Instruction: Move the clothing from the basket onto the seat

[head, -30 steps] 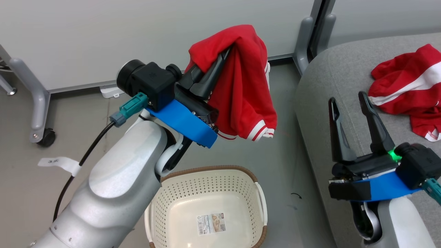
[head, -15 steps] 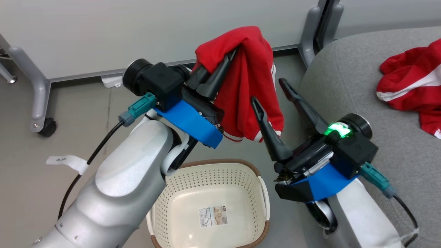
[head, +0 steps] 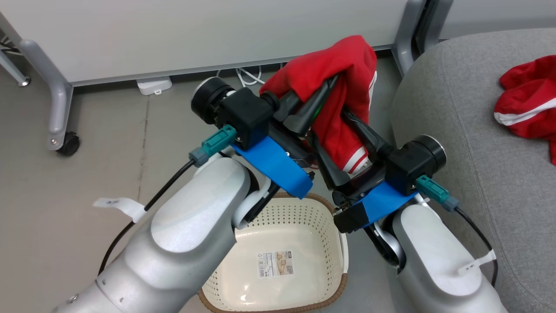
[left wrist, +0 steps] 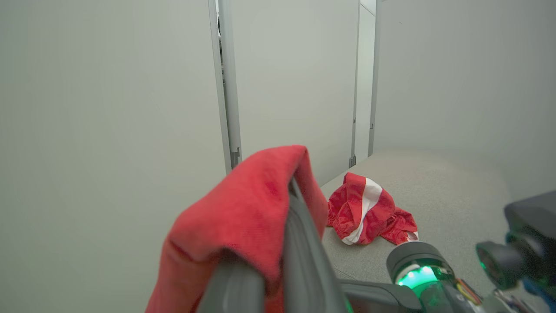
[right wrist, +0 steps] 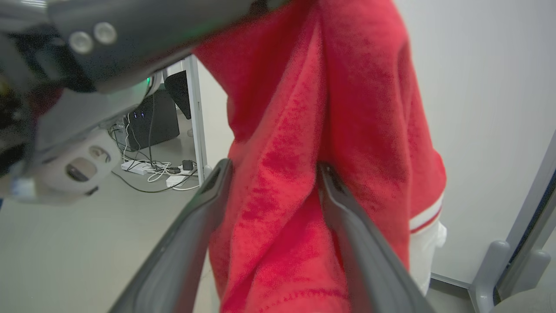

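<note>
One red garment (head: 343, 82) with white trim hangs from my left gripper (head: 331, 84), which is shut on its top fold, above and behind the basket (head: 304, 208). In the left wrist view the shut left gripper (left wrist: 290, 188) has the garment (left wrist: 243, 208) draped over it. My right gripper (head: 330, 128) is open, one finger on each side of the hanging fabric. The right wrist view has the cloth (right wrist: 347, 108) filling the gap of the right gripper (right wrist: 271, 174). The other red garment (head: 525, 108) (left wrist: 369, 213) lies crumpled on the grey seat (head: 456, 108). The basket holds only a label sticker.
A white partition wall stands behind, with a grey leg and caster (head: 69, 143) at left and another grey leg (head: 408, 39) beside the seat. A white power strip (head: 154, 84) and cables lie at the wall's foot. Bare grey floor spreads left of the basket.
My right gripper has swung left, off the seat, and now straddles the garment hanging from the left gripper. The camera has also shifted; the left gripper still holds the garment.
</note>
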